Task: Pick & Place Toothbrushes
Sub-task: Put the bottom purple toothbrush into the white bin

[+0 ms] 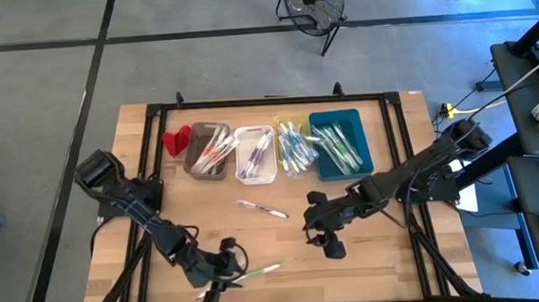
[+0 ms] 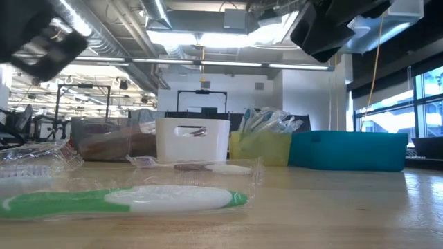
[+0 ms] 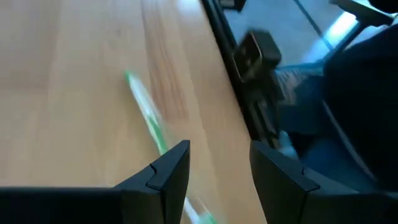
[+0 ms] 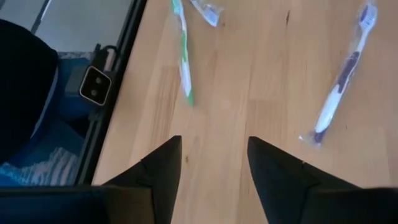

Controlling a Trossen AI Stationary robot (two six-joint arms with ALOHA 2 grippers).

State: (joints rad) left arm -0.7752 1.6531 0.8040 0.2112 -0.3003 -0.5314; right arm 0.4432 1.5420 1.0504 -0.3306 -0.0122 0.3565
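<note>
Wooden tabletop (image 1: 372, 258) with four bins in a row at the far side: grey bin (image 1: 208, 150), white bin (image 1: 255, 154), yellow bin (image 1: 293, 140), teal bin (image 1: 342, 143). All four hold toothbrushes (image 1: 342, 152). A small red object (image 1: 176, 139) sits just beside the grey bin, at the row's left end.

Three loose ones lie on the bare wood. A green-and-white toothbrush (image 1: 259, 271) lies near the front edge, just beside the left tool (image 1: 220, 286); in the low view it is close up in its clear wrapper (image 2: 124, 200). A purple-and-white toothbrush (image 1: 261, 209) lies mid-tabletop, apart from both arms, also visible from the right wrist (image 4: 341, 84).

Left tool sits low at the front edge, fingers (image 3: 168, 171) apart, nothing between them; the green brush (image 3: 146, 115) lies just ahead of the left finger, contact unclear.

Right tool (image 1: 331, 245) is over bare wood right of centre, fingers (image 4: 163, 163) apart with a clear gap, empty, only wood showing between them. The green brush (image 4: 183, 59) is ahead of it, well apart.
</note>
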